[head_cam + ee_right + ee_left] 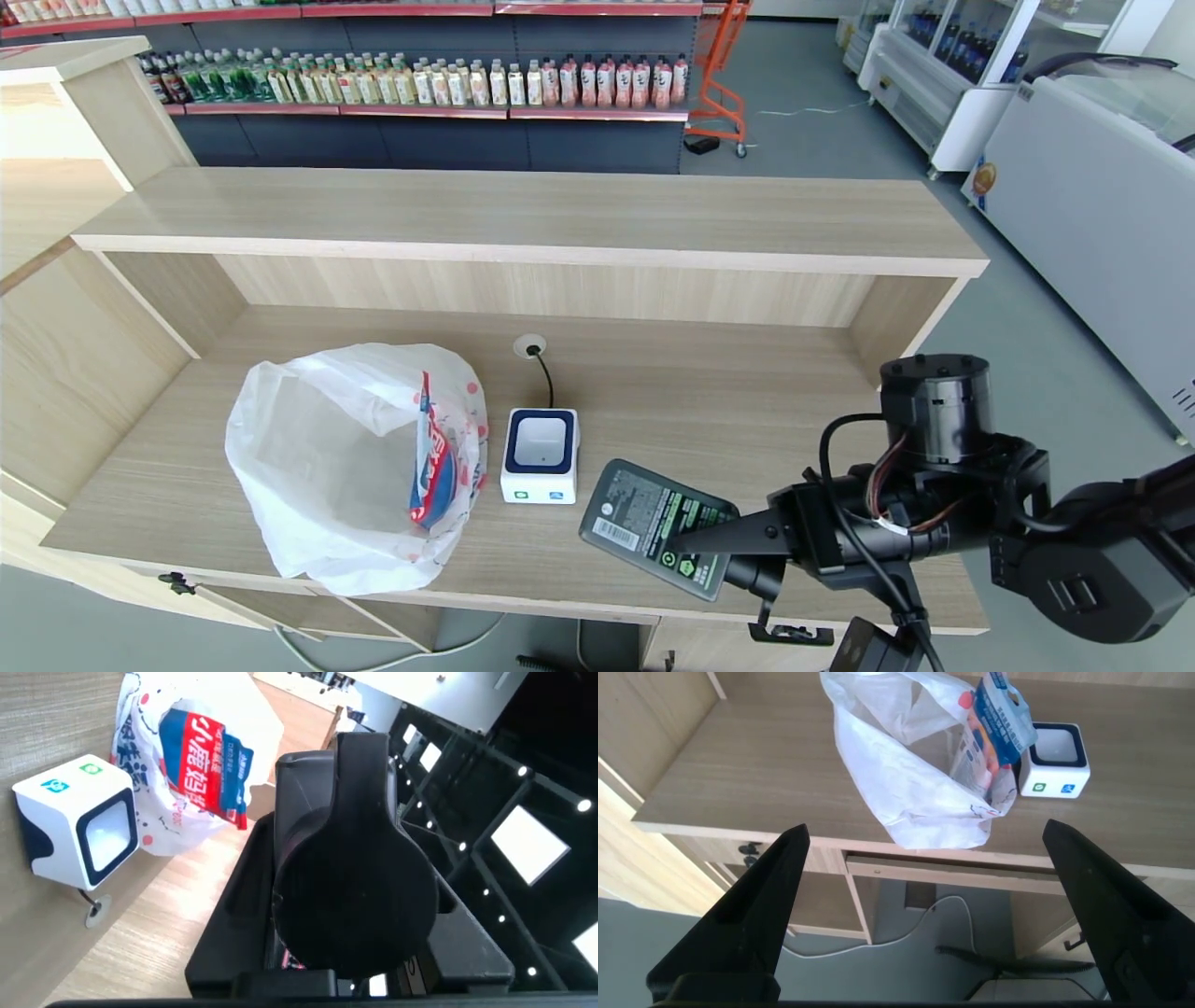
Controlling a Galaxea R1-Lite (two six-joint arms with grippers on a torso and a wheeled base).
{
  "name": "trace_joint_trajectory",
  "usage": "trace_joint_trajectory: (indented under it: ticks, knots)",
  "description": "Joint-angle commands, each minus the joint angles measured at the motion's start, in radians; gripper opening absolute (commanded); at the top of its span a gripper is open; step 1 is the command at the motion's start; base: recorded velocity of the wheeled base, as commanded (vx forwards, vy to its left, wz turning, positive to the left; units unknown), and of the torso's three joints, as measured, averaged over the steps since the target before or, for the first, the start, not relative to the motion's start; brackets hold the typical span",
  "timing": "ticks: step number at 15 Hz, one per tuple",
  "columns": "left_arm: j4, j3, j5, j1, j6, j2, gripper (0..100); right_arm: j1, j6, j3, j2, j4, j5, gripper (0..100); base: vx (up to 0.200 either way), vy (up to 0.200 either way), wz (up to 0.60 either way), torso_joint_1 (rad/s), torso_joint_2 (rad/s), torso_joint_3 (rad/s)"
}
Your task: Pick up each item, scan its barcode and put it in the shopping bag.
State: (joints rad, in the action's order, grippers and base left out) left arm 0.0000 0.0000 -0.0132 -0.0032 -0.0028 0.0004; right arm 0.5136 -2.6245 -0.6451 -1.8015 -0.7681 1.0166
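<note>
A dark green-grey pouch (653, 523) with a white barcode label hangs tilted just above the counter's front edge, right of the scanner. My right gripper (709, 541) is shut on its near right end. The white scanner (540, 455) with a dark-rimmed window stands mid-counter and is also seen from both wrists (1053, 761) (79, 831). To its left sits the white plastic shopping bag (327, 467) (906, 775), mouth open, with a red, blue and white packet (434, 467) (1004, 719) (206, 761) inside. My left gripper (924, 915) is open and empty, out in front of the counter's front edge.
The wooden counter (700, 401) has a raised ledge (523, 215) behind it and side walls left and right. A black cable runs from the scanner to a grommet (530, 347). Bottle shelves (420, 84) and freezers (1092, 168) stand beyond.
</note>
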Motion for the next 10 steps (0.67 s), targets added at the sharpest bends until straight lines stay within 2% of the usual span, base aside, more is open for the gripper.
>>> trace_joint_trajectory:
  ticks: [1, 10]
  knots:
    - [0.000, 0.000, -0.001, 0.000, -0.002, 0.000, 100, 0.026, 0.000, -0.025, -0.032, 0.001, 0.000, 0, 0.000, 0.000, 0.00, 0.000, 0.00, 0.000]
    - [0.000, 0.000, -0.001, 0.000, 0.000, 0.000, 100, 0.055, 0.004, -0.082, -0.090, 0.001, -0.001, 0, 0.000, 0.000, 0.00, 0.000, 0.00, 0.000]
